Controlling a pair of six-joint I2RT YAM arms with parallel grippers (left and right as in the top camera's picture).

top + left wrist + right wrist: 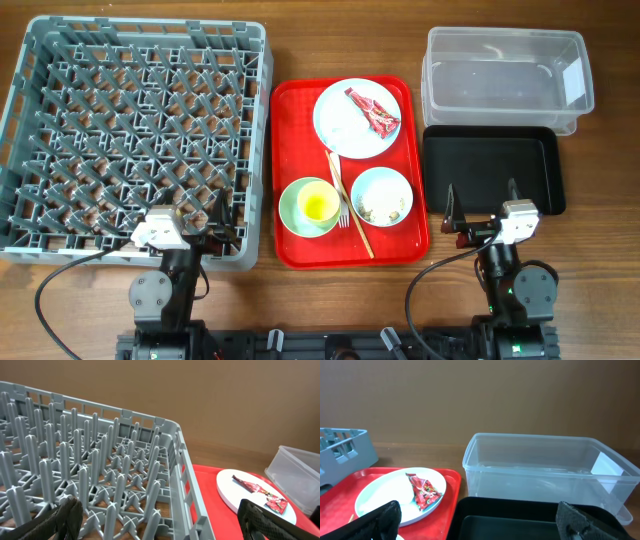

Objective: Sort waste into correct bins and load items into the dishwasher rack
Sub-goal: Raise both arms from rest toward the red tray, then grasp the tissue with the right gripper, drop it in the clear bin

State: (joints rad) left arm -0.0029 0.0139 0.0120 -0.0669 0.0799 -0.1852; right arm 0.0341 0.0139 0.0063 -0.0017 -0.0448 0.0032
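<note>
The grey dishwasher rack [150, 28] fills the left. On the red tray [290, 150] a pale-blue plate [340, 130] holds a red wrapper [373, 113]; I cannot make out a tissue. A pale-green bowl [296, 215] holds a yellow cup [320, 207]. A pale-blue bowl [382, 180] holds food scraps [383, 208]. Chopsticks [352, 215] and a fork [343, 214] lie between the bowls. The clear tub [505, 70] and black tray [490, 170] sit at right. My left gripper [205, 222] is open and empty over the rack's near right corner [162, 525]. My right gripper [482, 205] is open and empty over the black tray's near edge [480, 520].
The rack's upright pegs [90, 460] and its right wall [187, 485] stand just ahead of the left fingers. The plate with the wrapper [422, 491] lies left of the right gripper, and the clear tub [545, 467] stands behind the black tray [520, 520].
</note>
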